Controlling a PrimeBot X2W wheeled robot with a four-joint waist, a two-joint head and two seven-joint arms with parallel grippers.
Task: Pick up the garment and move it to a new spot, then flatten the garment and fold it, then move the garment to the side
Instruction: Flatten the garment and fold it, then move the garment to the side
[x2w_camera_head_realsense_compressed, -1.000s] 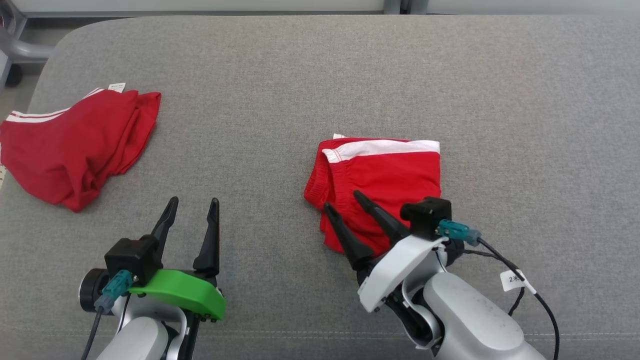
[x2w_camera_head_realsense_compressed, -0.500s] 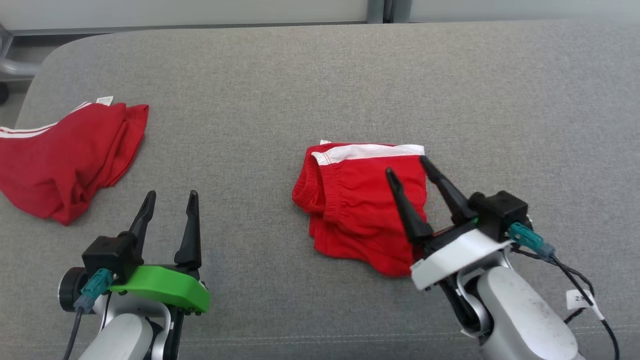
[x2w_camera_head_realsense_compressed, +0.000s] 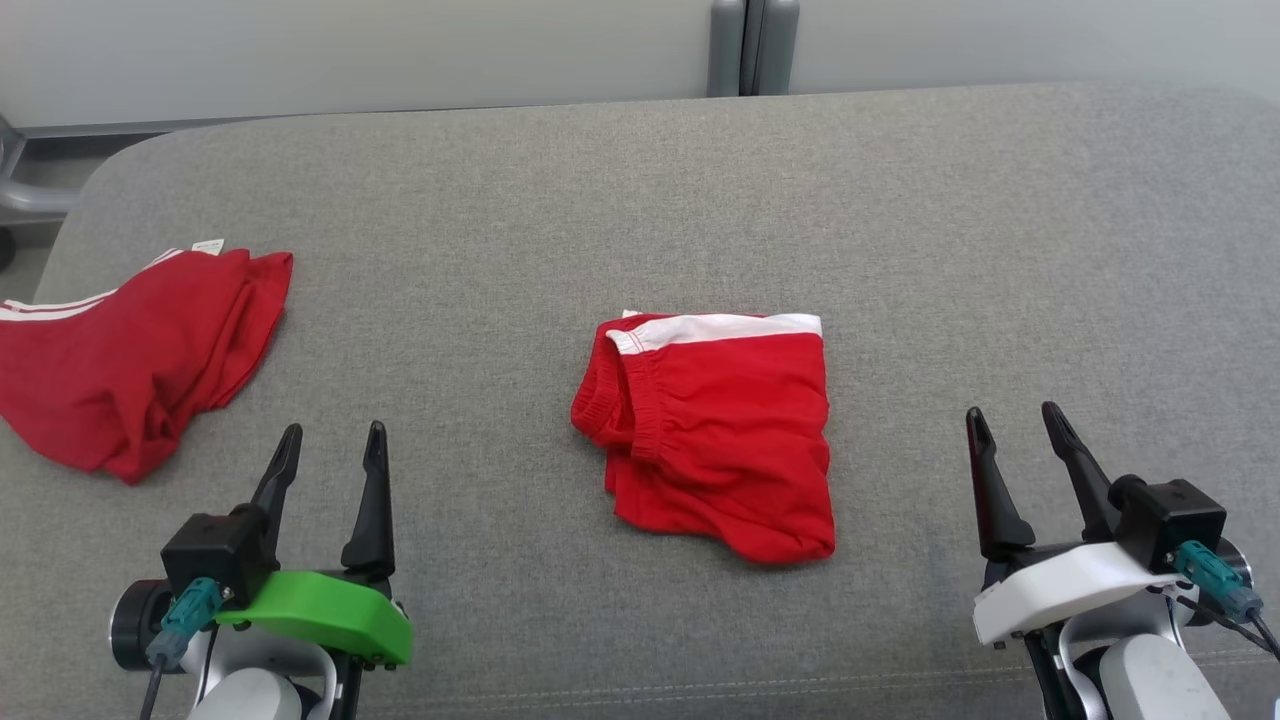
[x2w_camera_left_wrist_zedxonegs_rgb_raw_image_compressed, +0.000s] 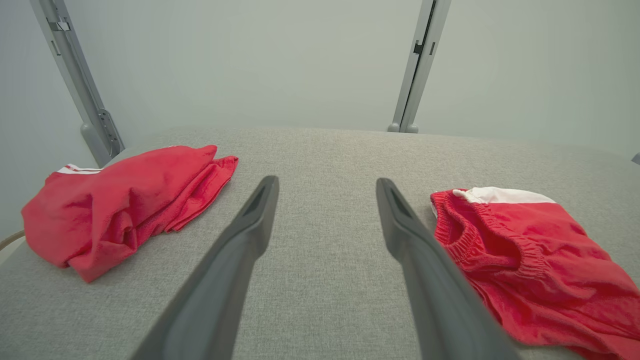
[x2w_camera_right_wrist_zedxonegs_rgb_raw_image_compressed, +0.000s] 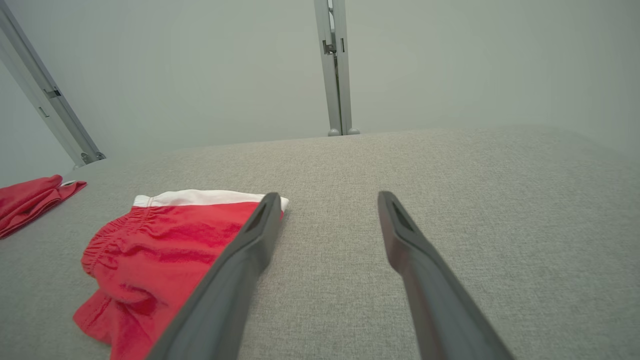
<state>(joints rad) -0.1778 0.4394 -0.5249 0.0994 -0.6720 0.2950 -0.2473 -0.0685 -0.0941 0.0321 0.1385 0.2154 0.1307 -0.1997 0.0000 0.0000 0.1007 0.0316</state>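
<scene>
A red garment (x2w_camera_head_realsense_compressed: 715, 430) with a white side stripe lies folded in a compact rectangle at the middle of the grey padded surface (x2w_camera_head_realsense_compressed: 900, 250). It sits right of the fingers in the left wrist view (x2w_camera_left_wrist_zedxonegs_rgb_raw_image_compressed: 525, 260) and left of them in the right wrist view (x2w_camera_right_wrist_zedxonegs_rgb_raw_image_compressed: 165, 245). My left gripper (x2w_camera_head_realsense_compressed: 334, 430) is open and empty at the lower left, well left of the garment. My right gripper (x2w_camera_head_realsense_compressed: 1011, 411) is open and empty at the lower right, clear of the garment's right edge. Both grippers, left (x2w_camera_left_wrist_zedxonegs_rgb_raw_image_compressed: 327, 180) and right (x2w_camera_right_wrist_zedxonegs_rgb_raw_image_compressed: 329, 195), have only bare grey surface between their fingers.
A second red garment (x2w_camera_head_realsense_compressed: 130, 365) with white stripes lies crumpled at the far left near the surface's rounded edge, also seen from the left wrist (x2w_camera_left_wrist_zedxonegs_rgb_raw_image_compressed: 120, 200). A pale wall with a metal post (x2w_camera_head_realsense_compressed: 742, 45) rises behind the surface.
My right gripper has drawn back off the folded garment, to the right and toward the front edge, staying open. The head camera has tilted up. The left gripper has hardly moved.
</scene>
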